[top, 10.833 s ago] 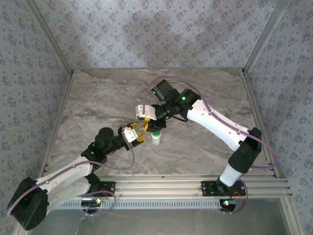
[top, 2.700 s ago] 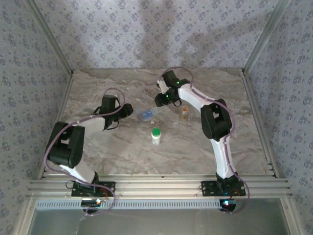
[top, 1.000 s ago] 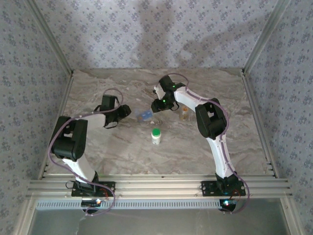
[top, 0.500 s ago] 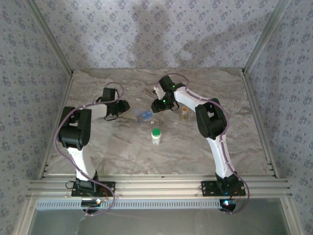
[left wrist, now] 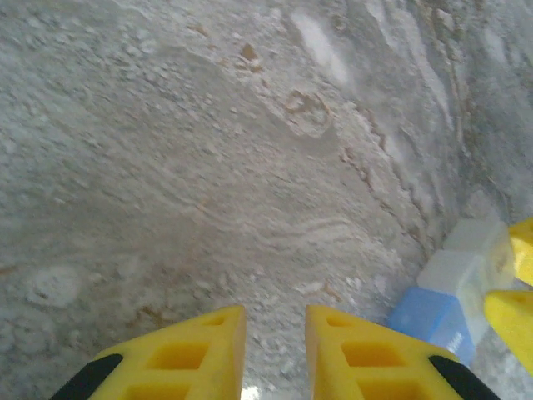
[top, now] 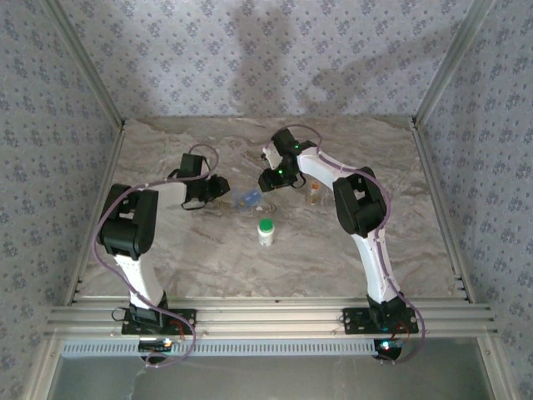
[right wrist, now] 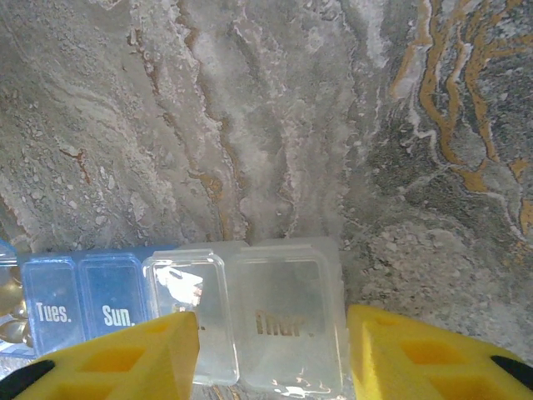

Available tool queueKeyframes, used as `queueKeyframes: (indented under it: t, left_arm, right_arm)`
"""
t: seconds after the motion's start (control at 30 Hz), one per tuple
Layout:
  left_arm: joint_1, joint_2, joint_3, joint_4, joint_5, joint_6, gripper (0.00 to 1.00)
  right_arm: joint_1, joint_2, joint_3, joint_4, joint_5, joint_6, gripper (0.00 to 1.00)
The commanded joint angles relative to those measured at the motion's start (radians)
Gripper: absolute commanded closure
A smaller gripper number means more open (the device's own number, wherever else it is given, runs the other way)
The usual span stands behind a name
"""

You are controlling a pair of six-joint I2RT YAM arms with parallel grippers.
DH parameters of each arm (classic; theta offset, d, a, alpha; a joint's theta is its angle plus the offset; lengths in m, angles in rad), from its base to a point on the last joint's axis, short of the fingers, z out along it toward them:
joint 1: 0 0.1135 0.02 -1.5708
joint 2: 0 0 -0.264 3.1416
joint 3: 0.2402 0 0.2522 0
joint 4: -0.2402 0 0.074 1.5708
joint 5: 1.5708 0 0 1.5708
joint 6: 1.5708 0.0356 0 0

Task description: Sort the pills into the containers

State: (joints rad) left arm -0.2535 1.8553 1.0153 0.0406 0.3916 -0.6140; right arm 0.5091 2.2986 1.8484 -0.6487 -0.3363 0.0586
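**Top external.** The marble table (top: 166, 250) carries a pill organiser (top: 245, 197) at centre. A white bottle with a green cap (top: 266, 231) stands upright on the near side of it. A small amber vial (top: 314, 194) stands to the right, apart from both. The left gripper (top: 220, 188) is just to the left of the organiser. The right gripper (top: 266, 181) is at the organiser's right end. Jaw spacing cannot be read from this height.

Against the frame half a second earlier, the left gripper has shifted right and slightly nearer, closing on the organiser. The right arm, both bottles and the organiser are unchanged.

**Left wrist.** This view supplies the left jaw spacing. The left gripper (left wrist: 275, 350) has its yellow fingers nearly together, with a narrow slit left between them. Only bare tabletop shows in the slit and nothing is held. The organiser (left wrist: 433, 312) lies ahead and to the right, clear of these fingers. Its blue cells give way to clear ones. The other arm's yellow fingers (left wrist: 512, 312) are at its far end.

**Right wrist.** This view alone gives the lettering. The right gripper (right wrist: 271, 333) has its jaws well apart, astride the organiser's (right wrist: 287, 321) clear end. The cell marked "Thur." lies between them. Blue cells marked "Sun." and "Tues." run off to the left. Whether the pads press on the organiser cannot be told.
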Motion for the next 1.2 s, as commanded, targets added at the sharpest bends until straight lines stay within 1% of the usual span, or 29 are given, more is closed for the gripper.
queueKeyframes:
  t: [0.0, 0.23, 0.37, 0.53, 0.63, 0.73, 0.83, 0.9, 1.03, 1.17]
  left_arm:
    - [-0.038, -0.058, -0.025, 0.028, 0.057, -0.008, 0.73]
    - [-0.088, -0.097, -0.053, 0.027, 0.06, -0.012, 0.74]
    - [-0.113, -0.096, -0.054, -0.001, 0.036, 0.003, 0.75]
    - [-0.129, -0.091, -0.047, -0.012, 0.02, 0.003, 0.78]
    - [-0.149, -0.094, -0.029, -0.048, -0.003, 0.02, 0.81]
    - [-0.186, -0.097, 0.001, -0.127, -0.082, 0.072, 0.83]
    - [-0.232, -0.088, 0.033, -0.215, -0.212, 0.135, 0.84]
    - [-0.245, -0.074, 0.043, -0.245, -0.266, 0.153, 0.85]
    - [-0.263, -0.048, 0.063, -0.271, -0.32, 0.175, 0.86]
    - [-0.299, -0.026, 0.084, -0.303, -0.374, 0.195, 0.88]
  right_arm:
    - [0.005, 0.032, -0.005, -0.051, 0.034, -0.005, 0.49]
    - [0.004, 0.035, -0.006, -0.051, 0.036, 0.0, 0.49]
    - [0.004, 0.035, -0.007, -0.051, 0.037, -0.001, 0.49]
    - [0.006, 0.039, -0.008, -0.048, 0.039, -0.001, 0.49]
    - [0.006, 0.04, -0.011, -0.049, 0.039, -0.002, 0.49]
    - [0.006, 0.039, -0.015, -0.048, 0.044, -0.003, 0.49]
    - [0.008, 0.039, -0.019, -0.047, 0.048, -0.005, 0.49]
    - [0.008, 0.039, -0.02, -0.046, 0.049, -0.004, 0.49]
    - [0.007, 0.043, -0.019, -0.043, 0.051, -0.006, 0.49]
    - [0.011, 0.046, -0.021, -0.043, 0.07, -0.006, 0.49]
